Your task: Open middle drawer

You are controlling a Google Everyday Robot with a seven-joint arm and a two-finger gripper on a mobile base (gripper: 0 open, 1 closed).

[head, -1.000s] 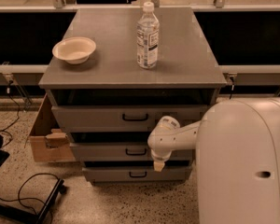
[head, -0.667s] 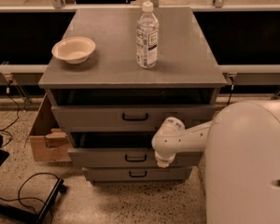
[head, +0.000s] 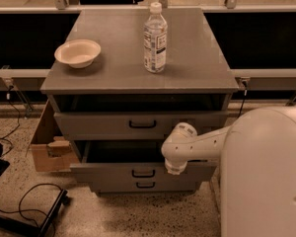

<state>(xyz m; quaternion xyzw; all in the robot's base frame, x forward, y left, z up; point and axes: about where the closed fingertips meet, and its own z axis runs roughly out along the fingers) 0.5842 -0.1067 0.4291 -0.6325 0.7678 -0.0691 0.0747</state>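
Note:
The grey cabinet (head: 138,58) has three drawers. The middle drawer (head: 103,173), with a small black loop handle (head: 143,173), is pulled out toward me, and a dark opening (head: 123,152) shows behind its front. My gripper (head: 173,170) is at the end of the white arm (head: 197,144). It sits at the top edge of the middle drawer's front, to the right of the handle. The top drawer (head: 138,125) and the narrow bottom drawer (head: 145,185) lie further back.
A water bottle (head: 155,38) and a cream bowl (head: 78,53) stand on the cabinet top. A cardboard box (head: 47,149) lies left of the cabinet. Black cables (head: 24,201) run over the floor at the left. My white body (head: 266,177) fills the lower right.
The middle drawer has slid out toward me, its front now ahead of the other two. My arm and gripper have drawn back with it.

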